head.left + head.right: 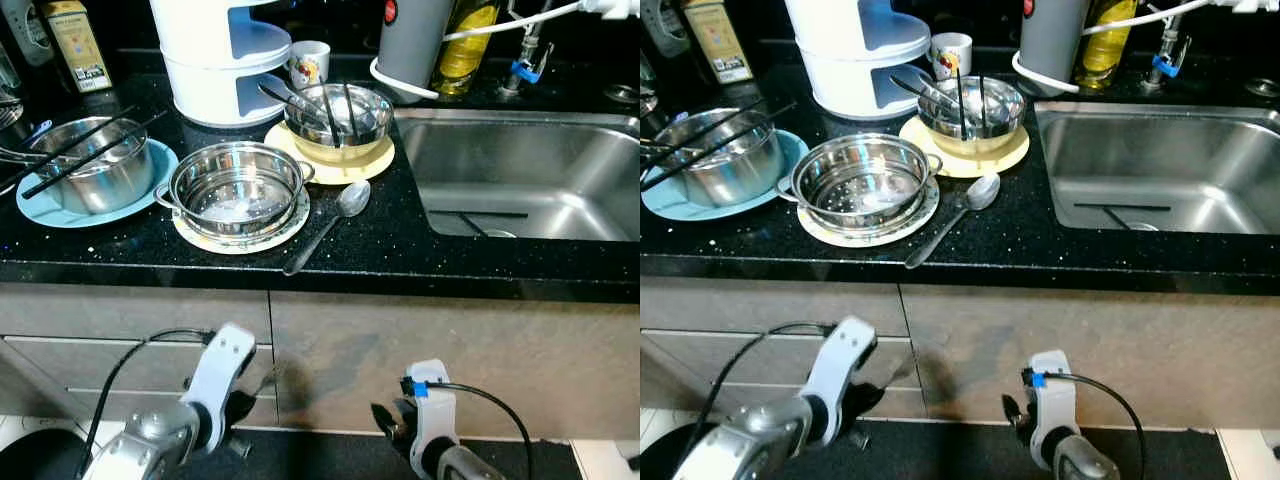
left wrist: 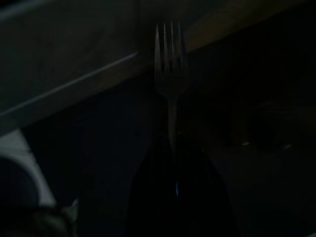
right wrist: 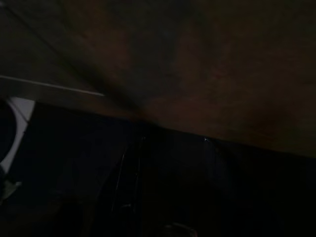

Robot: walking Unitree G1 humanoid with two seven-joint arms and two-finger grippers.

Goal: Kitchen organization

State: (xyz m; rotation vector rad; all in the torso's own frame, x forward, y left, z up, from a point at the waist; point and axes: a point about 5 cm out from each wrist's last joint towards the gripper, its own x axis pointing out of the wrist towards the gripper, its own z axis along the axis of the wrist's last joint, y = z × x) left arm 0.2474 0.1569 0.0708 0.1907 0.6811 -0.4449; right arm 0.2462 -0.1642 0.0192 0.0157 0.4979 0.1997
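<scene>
Left tool (image 2: 170, 163) clamped on 1 fork (image 2: 169, 74) below the table (image 1: 380, 250); right tool's grip state impossible to tell.

both wrist views very dark. left gripper (image 2: 173, 163) fingers lost in shadow, just the fork (image 2: 169, 74) tines readable, handle runs into the dark. right gripper (image 3: 148, 197) can't be made out. white rack (image 1: 225, 60), grey appliance (image 1: 412, 40), oil bottle (image 1: 467, 35) and carton (image 1: 78, 45) cut by top edge. sink (image 1: 520, 180) cut at right edge.
</scene>
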